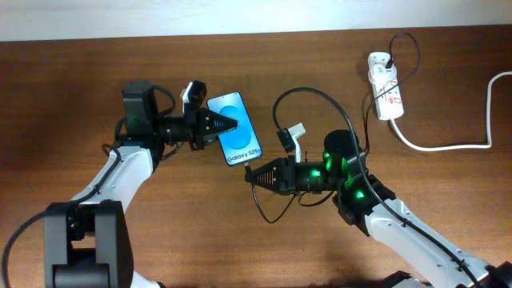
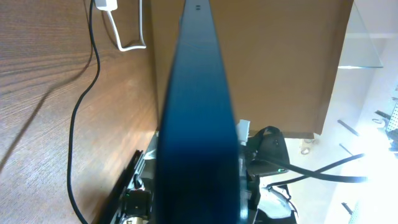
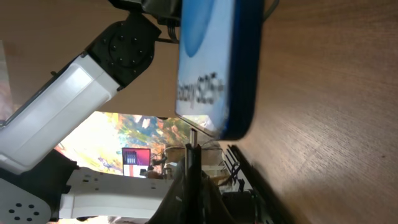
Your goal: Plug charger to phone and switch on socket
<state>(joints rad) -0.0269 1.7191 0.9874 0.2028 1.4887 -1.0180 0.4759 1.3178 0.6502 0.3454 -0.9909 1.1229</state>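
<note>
The left gripper (image 1: 226, 122) is clamped on the phone (image 1: 240, 144) at centre frame, apparently steadying it so its lower short end faces the right gripper (image 1: 253, 174), which is closed on the charger (image 1: 320, 94) plug, just short of that end. The socket (image 1: 386, 86) lies upper right, well apart, with bare surface (image 1: 448, 208) around it.

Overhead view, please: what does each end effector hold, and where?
The left end effector holds the phone by a long edge; the right end effector, the charger at its plug.
</note>
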